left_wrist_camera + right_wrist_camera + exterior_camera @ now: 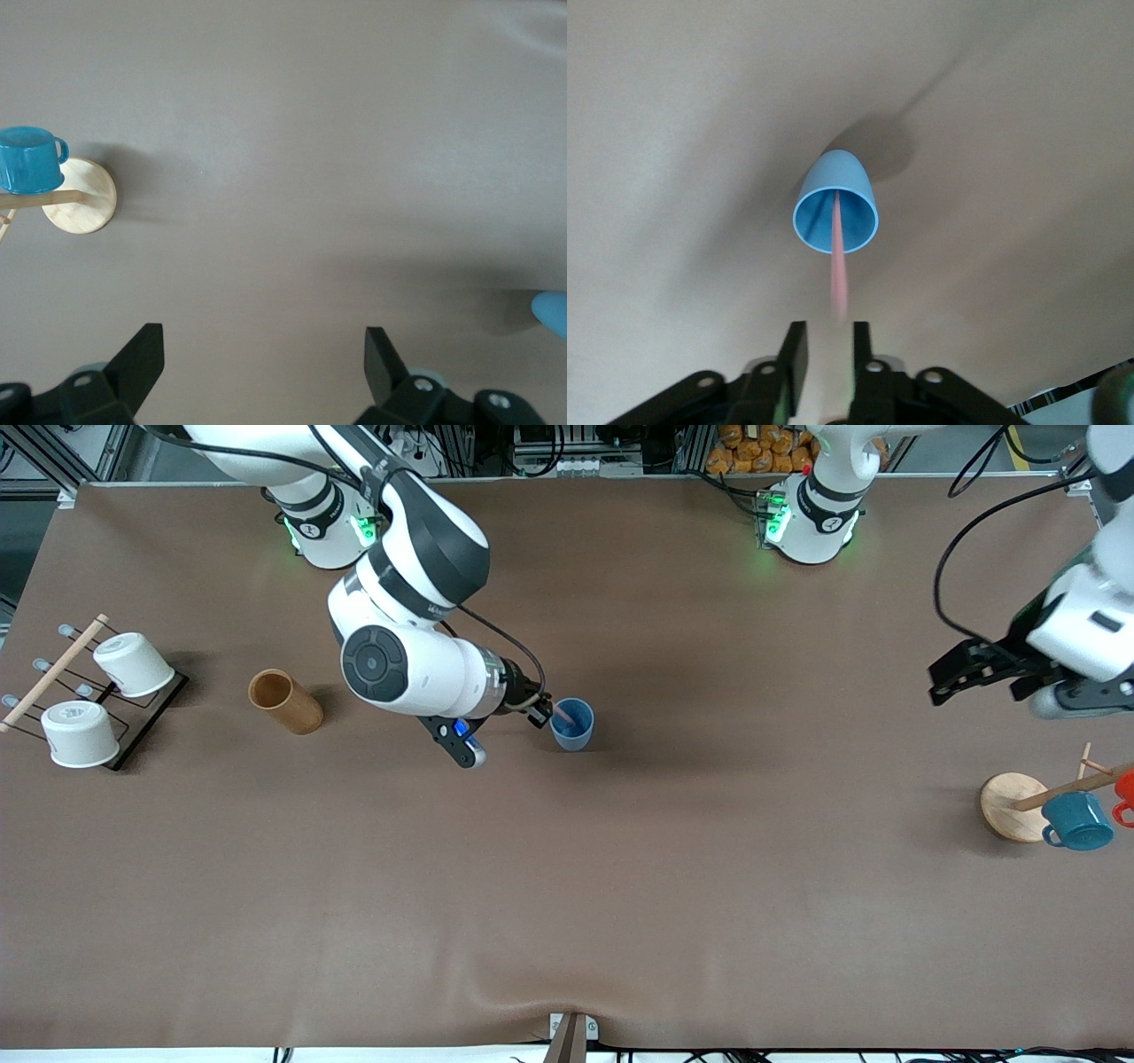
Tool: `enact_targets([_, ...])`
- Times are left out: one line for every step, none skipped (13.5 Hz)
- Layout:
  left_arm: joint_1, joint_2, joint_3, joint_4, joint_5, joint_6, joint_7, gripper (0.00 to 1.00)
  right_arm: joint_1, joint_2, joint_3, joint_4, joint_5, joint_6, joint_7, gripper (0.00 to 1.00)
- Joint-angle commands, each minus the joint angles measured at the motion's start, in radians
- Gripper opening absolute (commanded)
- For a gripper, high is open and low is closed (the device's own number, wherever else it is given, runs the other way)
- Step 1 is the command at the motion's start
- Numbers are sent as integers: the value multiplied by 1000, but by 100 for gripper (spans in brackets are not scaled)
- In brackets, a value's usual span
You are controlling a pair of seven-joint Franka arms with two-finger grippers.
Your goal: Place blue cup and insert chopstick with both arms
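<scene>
The blue cup (572, 724) stands upright on the brown table near its middle; it also shows in the right wrist view (835, 204) and at the edge of the left wrist view (554, 312). The pale-pink chopstick (563, 714) leans inside it, its upper end sticking out over the rim (838, 266). My right gripper (540, 713) is well above the cup's rim; its jaws (830, 341) stand slightly apart just short of the chopstick's upper end and hold nothing. My left gripper (952, 675) hangs open and empty (264, 354) over the left arm's end of the table.
A wooden mug rack (1010, 806) (84, 197) holds a teal mug (1076, 821) (31, 159) and a red mug (1125, 793) at the left arm's end. A tan wooden cylinder (285, 701) and a black rack (151, 722) with two white cups (133, 664) stand at the right arm's end.
</scene>
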Motion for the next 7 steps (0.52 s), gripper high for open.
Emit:
enact_targets([-18, -52, 30, -17, -27, -48, 37, 100, 1, -3, -1, 8, -14, 0, 49, 100])
enact_targets([-21, -62, 33, -19, -27, -59, 39, 100, -13, -12, -1, 17, -14, -18, 42, 100])
enact_targets([-24, -68, 38, -19, -27, -92, 39, 100, -45, -16, -4, 34, -8, -85, 39, 100])
enact_targets([-27, -73, 38, -20, -27, -109, 39, 100, -90, -16, -1, 72, -8, -177, 30, 100])
enact_targets([-31, -84, 38, -31, -28, -113, 39, 100, -123, -16, -1, 109, -8, -252, 7, 100])
enact_targets([-33, -90, 44, -35, -27, -113, 39, 100, -156, -16, -1, 132, -10, -309, -29, 100])
enact_targets([-33, -92, 44, -40, -27, -113, 39, 100, -188, -21, -3, 144, -10, -355, -69, 100])
